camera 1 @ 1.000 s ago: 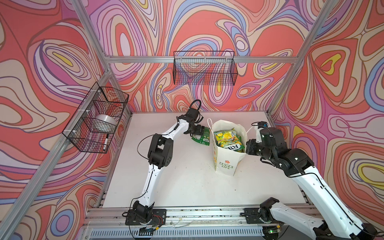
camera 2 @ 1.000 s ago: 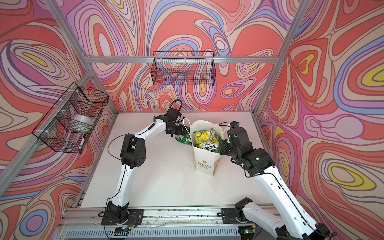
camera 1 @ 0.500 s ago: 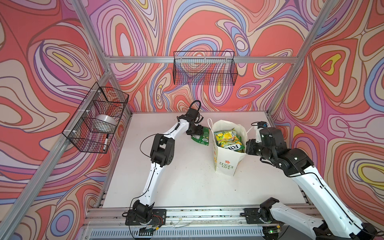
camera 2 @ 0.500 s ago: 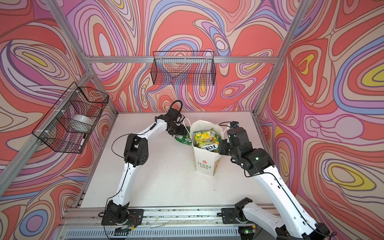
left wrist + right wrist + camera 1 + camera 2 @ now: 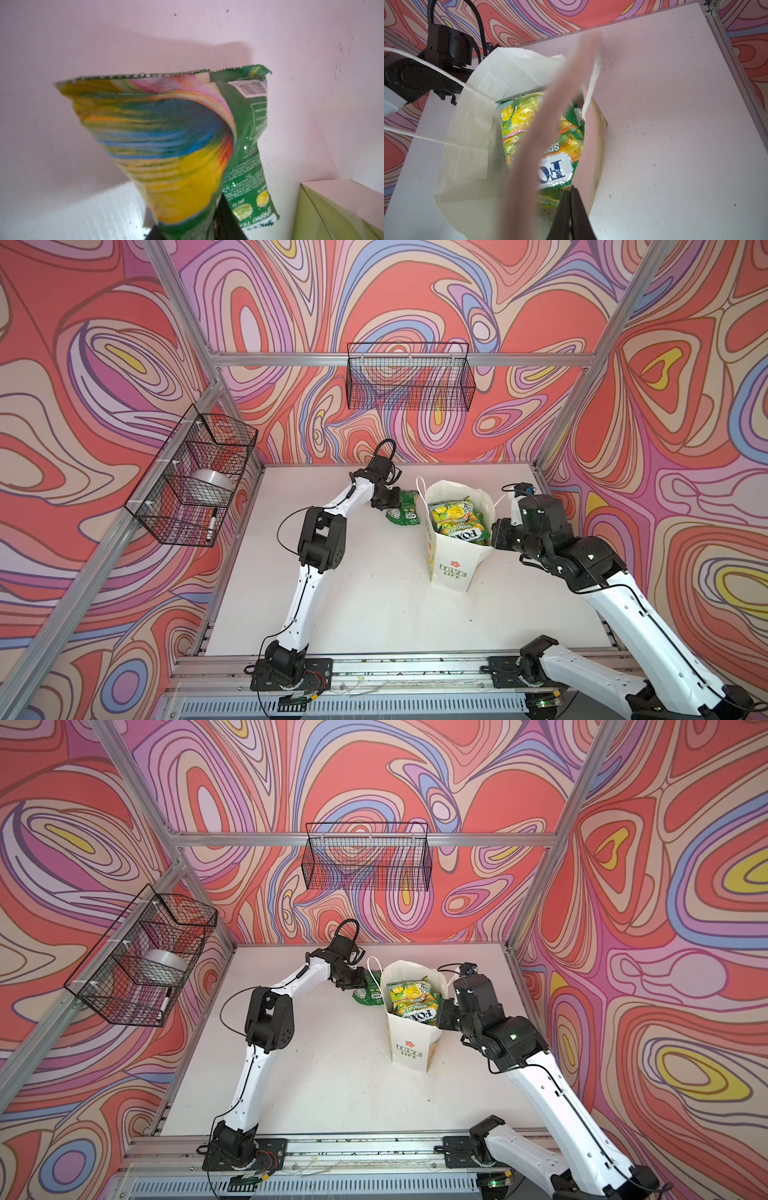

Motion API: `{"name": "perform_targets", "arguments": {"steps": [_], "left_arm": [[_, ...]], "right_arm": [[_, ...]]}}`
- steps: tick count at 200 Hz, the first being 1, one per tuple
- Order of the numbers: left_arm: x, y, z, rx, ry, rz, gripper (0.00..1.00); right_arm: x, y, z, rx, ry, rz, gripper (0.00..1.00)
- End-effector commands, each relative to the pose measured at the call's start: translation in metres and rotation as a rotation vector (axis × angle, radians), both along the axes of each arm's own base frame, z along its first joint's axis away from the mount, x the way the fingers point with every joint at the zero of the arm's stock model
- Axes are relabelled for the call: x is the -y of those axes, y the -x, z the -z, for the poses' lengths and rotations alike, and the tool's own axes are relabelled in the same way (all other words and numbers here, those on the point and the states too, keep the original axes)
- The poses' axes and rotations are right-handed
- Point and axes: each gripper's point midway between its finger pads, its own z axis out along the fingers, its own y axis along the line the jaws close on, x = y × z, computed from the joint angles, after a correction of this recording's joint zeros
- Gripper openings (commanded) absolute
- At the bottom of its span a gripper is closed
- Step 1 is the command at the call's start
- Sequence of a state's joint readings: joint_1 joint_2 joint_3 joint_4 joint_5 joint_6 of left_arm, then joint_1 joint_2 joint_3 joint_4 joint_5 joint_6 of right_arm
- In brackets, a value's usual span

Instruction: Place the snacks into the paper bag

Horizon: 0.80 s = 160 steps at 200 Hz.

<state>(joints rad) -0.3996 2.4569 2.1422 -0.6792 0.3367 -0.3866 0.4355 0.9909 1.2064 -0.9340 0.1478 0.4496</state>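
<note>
The white paper bag point(image 5: 453, 568) point(image 5: 409, 1048) stands upright near the table's middle, with several green-yellow snacks point(image 5: 455, 522) point(image 5: 525, 124) inside. My right gripper point(image 5: 496, 531) point(image 5: 571, 199) is shut on the paper bag's right rim. My left gripper point(image 5: 392, 501) point(image 5: 187, 228) is behind and to the left of the bag. It is shut on the lower end of a green snack packet point(image 5: 155, 135), which curls up towards the camera. No other green packet lies on the table beside it. A green corner of the bag point(image 5: 332, 207) shows in the left wrist view.
An empty black wire basket point(image 5: 409, 377) hangs on the back wall. A second wire basket point(image 5: 193, 477) on the left wall holds a silver roll and a marker. Aluminium frame posts bound the white table point(image 5: 374, 605).
The left gripper's jaws have closed from wide open onto the green packet, and the left elbow has shifted slightly. The right arm and the bag have not moved.
</note>
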Motion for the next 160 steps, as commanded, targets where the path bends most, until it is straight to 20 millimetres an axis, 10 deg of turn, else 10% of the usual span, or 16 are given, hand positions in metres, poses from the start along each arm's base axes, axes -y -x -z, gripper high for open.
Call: {"name": "perform_targets", "arguments": {"steps": [1, 160], "left_arm": [[-0.011, 0.005, -0.022, -0.003, 0.039, -0.068, 0.21], [-0.069, 0.061, -0.162, 0.287, 0.049, -0.232, 0.17]], "right_arm": [[-0.004, -0.003, -0.013, 0.040, -0.020, -0.011, 0.00], [-0.002, 0.000, -0.016, 0.053, -0.022, -0.010, 0.00]]}}
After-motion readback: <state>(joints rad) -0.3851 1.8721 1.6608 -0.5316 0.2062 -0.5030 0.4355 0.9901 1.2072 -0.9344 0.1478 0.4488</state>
